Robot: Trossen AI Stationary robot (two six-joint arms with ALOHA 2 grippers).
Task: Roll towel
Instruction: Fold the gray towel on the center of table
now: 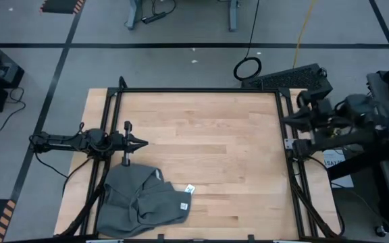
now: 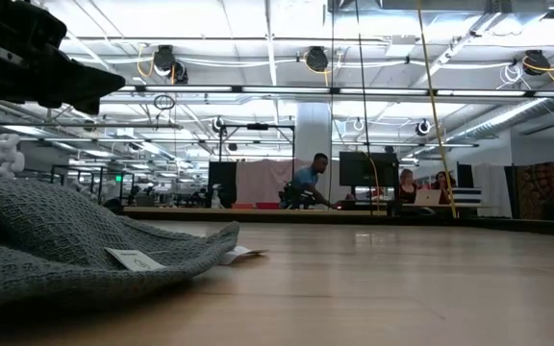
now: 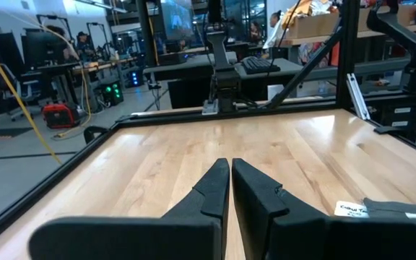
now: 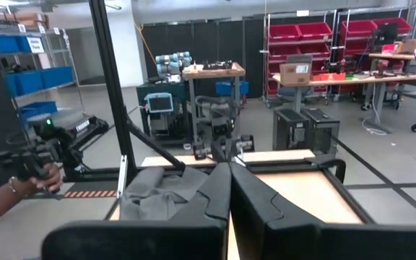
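The towel (image 1: 140, 202) is a dark grey cloth. It lies in a crumpled heap on the wooden bench (image 1: 215, 142), at the near left corner, close to the near edge. It is not flat and it is not rolled. Parts of it are folded over each other. A small white tag (image 1: 190, 190) sticks out at its right side and rests on the wood. Another small white label (image 1: 182, 206) shows on top of the cloth near its right end. In the low view the towel (image 2: 56, 245) fills the left side as a soft bumpy mound, with the label (image 2: 135, 259) on its slope and the tag (image 2: 243, 254) just past its tip.

The left claw (image 1: 142, 142) is at the left side of the bench, just beyond the far edge of the towel. It points to the right, across the wood. It is not touching the towel. Its two fingers (image 3: 215, 189) are pressed nearly together and they hold nothing.

The right claw (image 4: 230, 189) is well apart from the towel, off the right edge of the bench. Its arm (image 1: 336, 121) is pulled back there. Its fingers are closed tight and it holds nothing. From its wrist view the towel (image 4: 161, 195) shows far off across the bench.

A person's hand (image 4: 38, 180) holding a dark thing shows beyond the bench in that same view.
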